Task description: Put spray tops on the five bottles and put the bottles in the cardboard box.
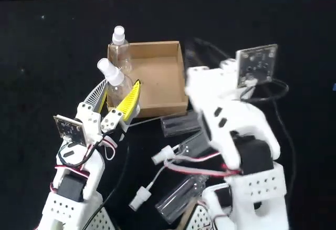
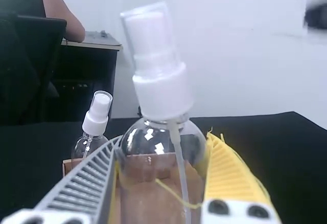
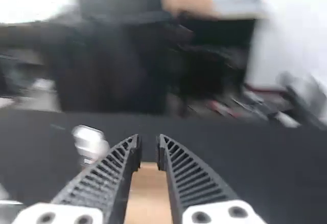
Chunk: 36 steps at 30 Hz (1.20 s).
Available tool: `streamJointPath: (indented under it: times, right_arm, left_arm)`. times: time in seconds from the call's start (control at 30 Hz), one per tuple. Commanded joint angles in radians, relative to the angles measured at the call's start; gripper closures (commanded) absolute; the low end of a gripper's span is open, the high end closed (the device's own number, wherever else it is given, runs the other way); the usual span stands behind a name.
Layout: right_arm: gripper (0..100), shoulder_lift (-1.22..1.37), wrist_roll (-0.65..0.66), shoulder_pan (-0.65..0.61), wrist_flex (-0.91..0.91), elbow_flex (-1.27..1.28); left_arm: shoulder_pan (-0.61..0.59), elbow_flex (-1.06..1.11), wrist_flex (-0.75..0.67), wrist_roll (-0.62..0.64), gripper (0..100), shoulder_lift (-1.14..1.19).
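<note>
Left pincer clamped on a spray-topped bottle, upright against one wall of the cardboard box. Right pincer barely parted, empty, over the box. Other bottles lie on the tabletop.

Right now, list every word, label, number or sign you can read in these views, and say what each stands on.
No readable text anywhere.
On the held spray bottle: clear plastic, no label.
On the second spray bottle: no label.
On the cardboard box: plain walls, no print.
On the right circuit board and left circuit board: any print is too small to read.
</note>
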Motion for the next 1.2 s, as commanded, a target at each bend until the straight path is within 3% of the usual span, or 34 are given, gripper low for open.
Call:
streamJointPath:
  times: [0.0,0.2,0.33,0.43,0.53,0.67,0.9,1.17]
  right_arm:
    - [95.9,-0.050,-0.006,0.169,-0.094,0.189]
    - [96.0,-0.064,-0.006,0.259,-0.330,0.527]
    - [96.1,-0.064,-0.006,0.322,-0.494,0.647]
    - [96.0,-0.064,-0.002,0.315,-0.520,0.702]
    - [96.2,-0.064,0.000,0.272,-0.516,0.714]
    - [96.2,-0.062,0.000,0.218,-0.516,0.730]
    - [96.2,-0.062,0.002,0.210,-0.516,0.737]
    - [96.0,-0.062,0.002,0.207,-0.517,0.739]
  left_arm:
    - [-0.001,0.021,-0.051,0.002,97,-0.012]
    - [-0.022,0.021,-0.048,0.000,97,-0.011]
    - [-0.136,0.021,-0.078,0.000,97,-0.011]
    - [-0.206,0.021,-0.157,0.008,97,-0.008]
    - [-0.197,0.022,-0.224,0.008,97,0.032]
    - [-0.168,0.027,-0.440,0.002,97,0.235]
    - [-0.163,-0.033,-0.971,0.000,97,0.776]
    - [-0.162,-0.266,-1.289,0.002,97,1.339]
